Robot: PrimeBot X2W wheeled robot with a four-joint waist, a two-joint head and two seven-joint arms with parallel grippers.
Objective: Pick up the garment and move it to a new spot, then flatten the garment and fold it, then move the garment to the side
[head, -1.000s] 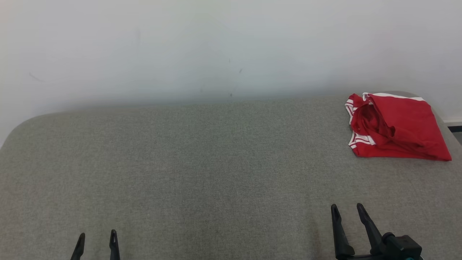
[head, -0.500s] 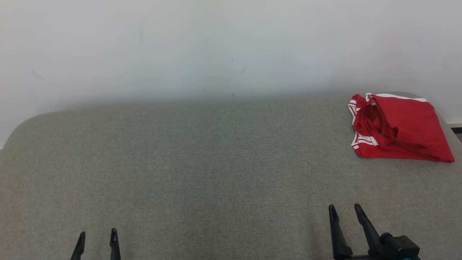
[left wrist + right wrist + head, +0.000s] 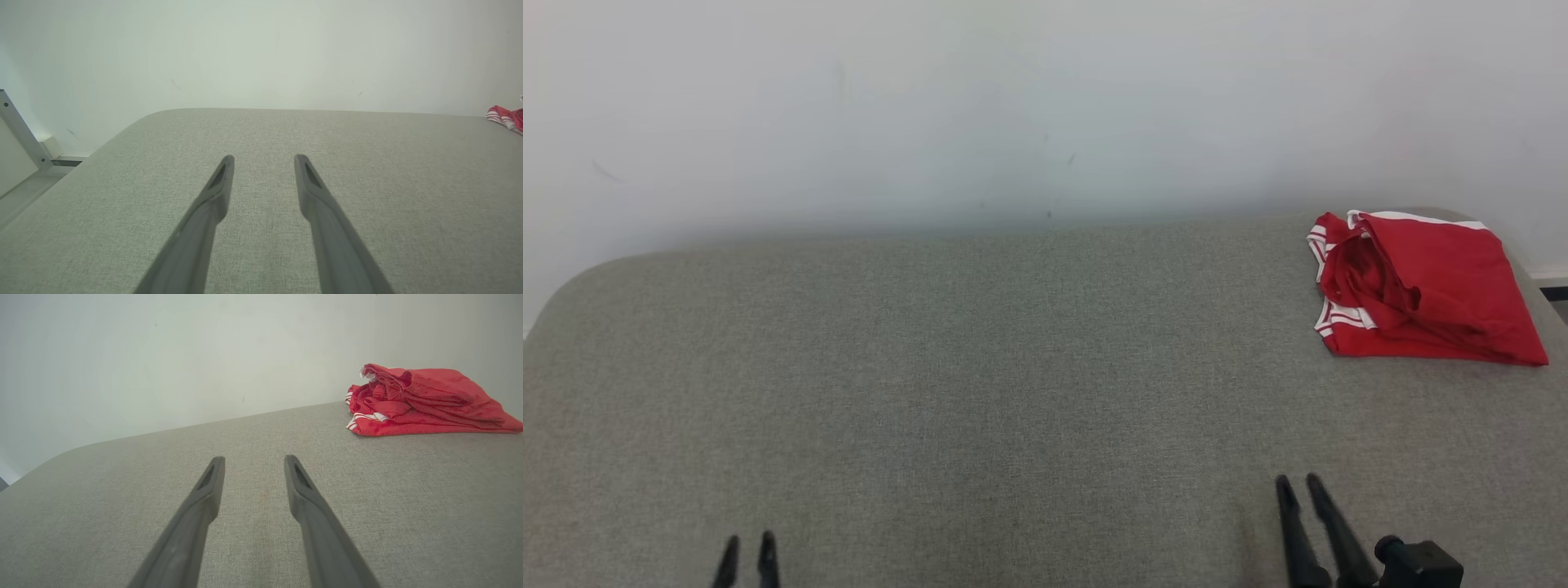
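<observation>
A red garment (image 3: 1421, 286) with white striped trim lies in a loose, roughly folded heap at the upper right of the head view. It sits on the far corner of the grey fabric-covered bench (image 3: 1013, 367), close to the wall. The wide middle of the bench probably serves as spreading room. The left gripper (image 3: 749, 539) at lower left and the right gripper (image 3: 1297, 479) at lower right hover low, well apart from the garment. Both have their fingers slightly apart, with nothing between them.
</observation>
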